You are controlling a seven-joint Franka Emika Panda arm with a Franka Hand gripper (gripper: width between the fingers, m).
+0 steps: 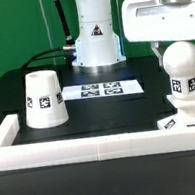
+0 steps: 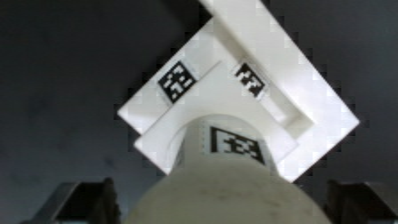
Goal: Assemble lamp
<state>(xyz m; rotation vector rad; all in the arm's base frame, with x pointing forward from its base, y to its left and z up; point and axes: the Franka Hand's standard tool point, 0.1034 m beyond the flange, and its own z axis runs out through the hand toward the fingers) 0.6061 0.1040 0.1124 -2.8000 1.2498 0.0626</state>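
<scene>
A white lamp bulb [image 1: 182, 73] with marker tags stands upright in the white lamp base [image 1: 193, 120] at the exterior view's right. My gripper [image 1: 176, 47] is closed on the bulb's top, with one finger [image 1: 155, 51] beside its rounded top. In the wrist view the bulb [image 2: 228, 160] fills the middle, over the square base [image 2: 178, 85]. My gripper [image 2: 217, 208] has its dark fingers [image 2: 80, 200] on either side, pressed against the bulb. A white cone-shaped lamp hood [image 1: 43, 98] with tags stands at the exterior view's left.
The marker board [image 1: 101, 88] lies flat behind the middle of the black table. The robot's white pedestal [image 1: 95, 40] stands behind it. A white raised wall [image 1: 82, 145] runs along the front edge and turns up the left side [image 1: 4, 135].
</scene>
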